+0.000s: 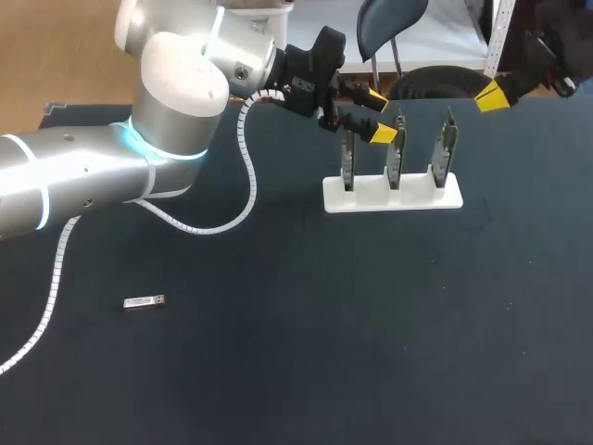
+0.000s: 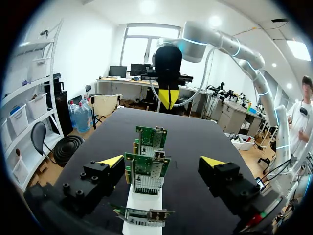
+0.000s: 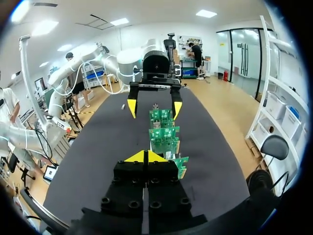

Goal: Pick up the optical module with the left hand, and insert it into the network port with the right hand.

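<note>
The left gripper [image 1: 380, 116], fingers apart near the card stand [image 1: 422, 197], would best have lowered squarely over the optical module [image 1: 144, 302] lying well apart from that stand, while the right gripper [image 1: 491, 95] hung beyond the stand with fingers together.

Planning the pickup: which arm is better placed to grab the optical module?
Left. The optical module lies on that arm's side, and the left gripper is open; the right gripper is shut, farther off.

R arm [image 1: 542, 46]: mostly cut off by edge | optical module [image 1: 144, 302]: too small for detail
</note>
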Controlling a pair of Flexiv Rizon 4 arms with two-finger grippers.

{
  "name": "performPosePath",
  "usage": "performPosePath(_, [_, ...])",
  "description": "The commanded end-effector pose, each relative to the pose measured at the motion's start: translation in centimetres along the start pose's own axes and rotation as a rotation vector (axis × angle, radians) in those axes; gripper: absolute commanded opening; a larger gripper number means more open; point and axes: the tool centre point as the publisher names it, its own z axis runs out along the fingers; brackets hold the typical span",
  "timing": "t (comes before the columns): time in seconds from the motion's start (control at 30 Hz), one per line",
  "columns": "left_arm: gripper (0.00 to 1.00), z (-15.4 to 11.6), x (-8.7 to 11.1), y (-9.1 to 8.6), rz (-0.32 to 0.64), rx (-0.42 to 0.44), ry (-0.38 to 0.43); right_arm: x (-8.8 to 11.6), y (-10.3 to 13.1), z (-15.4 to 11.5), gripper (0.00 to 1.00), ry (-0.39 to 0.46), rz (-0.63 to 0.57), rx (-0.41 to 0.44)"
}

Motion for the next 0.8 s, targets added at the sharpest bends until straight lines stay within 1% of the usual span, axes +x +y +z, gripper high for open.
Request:
performPosePath(0.03, [1.00, 0.01, -0.06, 0.15, 0.000, 0.003, 0.003, 0.20, -0.67, 0.03, 0.00, -0.005, -0.002, -0.018])
performPosePath(0.43, [1.00, 0.01, -0.06, 0.15, 0.000, 0.003, 0.003, 0.47, -0.85, 0.31, 0.00, -0.030, 0.005, -0.014])
performPosePath(0.67, [1.00, 0.01, -0.06, 0.15, 0.000, 0.003, 0.003, 0.57, -0.99, 0.40, 0.00, -0.028, 0.005, -0.015])
performPosePath(0.7, [1.00, 0.01, -0.06, 0.15, 0.000, 0.003, 0.003, 0.59, -0.97, 0.39, 0.33, -0.017, 0.010, -0.002])
performPosePath(0.73, [1.00, 0.01, -0.06, 0.15, 0.000, 0.003, 0.003, 0.59, -1.12, 0.45, 1.00, -0.011, 0.024, 0.015])
performPosePath(0.8, [1.00, 0.01, -0.06, 0.15, 0.000, 0.003, 0.003, 0.59, -1.12, 0.45, 1.00, -0.011, 0.024, 0.015])
